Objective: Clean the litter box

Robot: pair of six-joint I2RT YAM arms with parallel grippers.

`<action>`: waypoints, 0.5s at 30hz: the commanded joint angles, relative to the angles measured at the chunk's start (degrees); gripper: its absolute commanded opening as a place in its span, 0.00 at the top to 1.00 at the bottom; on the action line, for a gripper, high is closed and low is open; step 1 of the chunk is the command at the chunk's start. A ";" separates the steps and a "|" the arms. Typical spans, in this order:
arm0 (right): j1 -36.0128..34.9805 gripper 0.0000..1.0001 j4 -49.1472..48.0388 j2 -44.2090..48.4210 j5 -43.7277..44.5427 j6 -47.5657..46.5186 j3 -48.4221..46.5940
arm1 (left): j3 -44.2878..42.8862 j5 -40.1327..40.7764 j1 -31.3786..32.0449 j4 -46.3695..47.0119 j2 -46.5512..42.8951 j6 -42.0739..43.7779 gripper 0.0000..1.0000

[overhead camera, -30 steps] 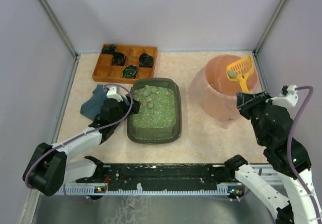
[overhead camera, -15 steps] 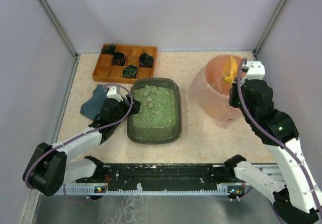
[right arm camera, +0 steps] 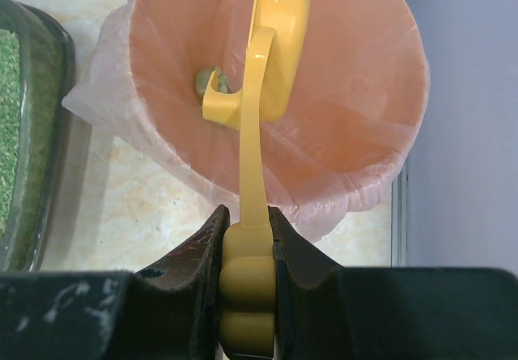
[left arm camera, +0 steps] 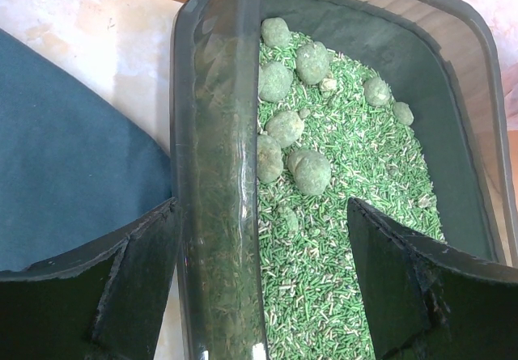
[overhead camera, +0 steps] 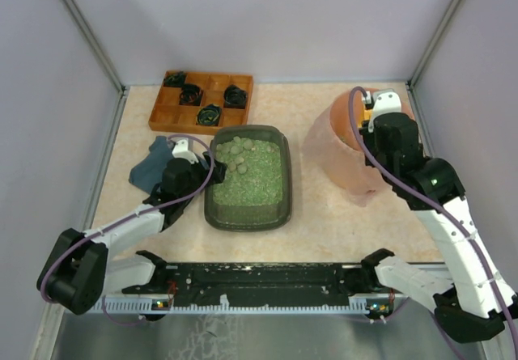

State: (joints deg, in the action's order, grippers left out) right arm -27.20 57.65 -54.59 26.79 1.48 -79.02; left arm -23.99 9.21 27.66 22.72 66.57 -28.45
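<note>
The litter box (overhead camera: 247,222) is a dark grey-green tray of green litter with several greenish clumps (overhead camera: 235,151) at its far end. My left gripper (overhead camera: 207,171) is open and straddles the box's left rim (left arm camera: 214,174): one finger outside by the cloth, the other over the litter. My right gripper (overhead camera: 374,120) is shut on the handle of a yellow scoop (right arm camera: 279,44). It holds the scoop turned on edge over the pink bag-lined bin (overhead camera: 340,158). One clump (right arm camera: 209,81) lies inside the bin (right arm camera: 364,93).
An orange-brown wooden compartment tray (overhead camera: 202,101) with dark items stands at the back left. A blue-grey cloth (overhead camera: 150,170) lies left of the litter box, also in the left wrist view (left arm camera: 65,182). Grey walls close in on three sides.
My right arm has swung in over the bin and turned the scoop from flat onto its edge. The clump it carried is off the scoop. The left arm has not moved.
</note>
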 commanded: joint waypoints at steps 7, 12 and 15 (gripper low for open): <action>0.23 1.00 -8.14 5.80 -6.89 1.13 -5.28 | -1.75 -0.36 0.23 0.40 0.26 0.64 0.13; 0.28 1.00 -14.47 8.42 -21.03 8.89 -3.94 | -1.86 -1.52 0.21 0.36 0.25 0.13 0.13; 0.27 1.00 -16.94 7.32 -29.84 13.94 -1.43 | -1.85 -0.90 0.26 -0.03 -0.06 0.29 0.13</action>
State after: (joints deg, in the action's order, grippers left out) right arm -27.18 48.71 -46.52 10.92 7.73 -81.38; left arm -24.38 8.67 27.66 22.65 66.76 -28.47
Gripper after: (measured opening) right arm 0.213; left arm 0.870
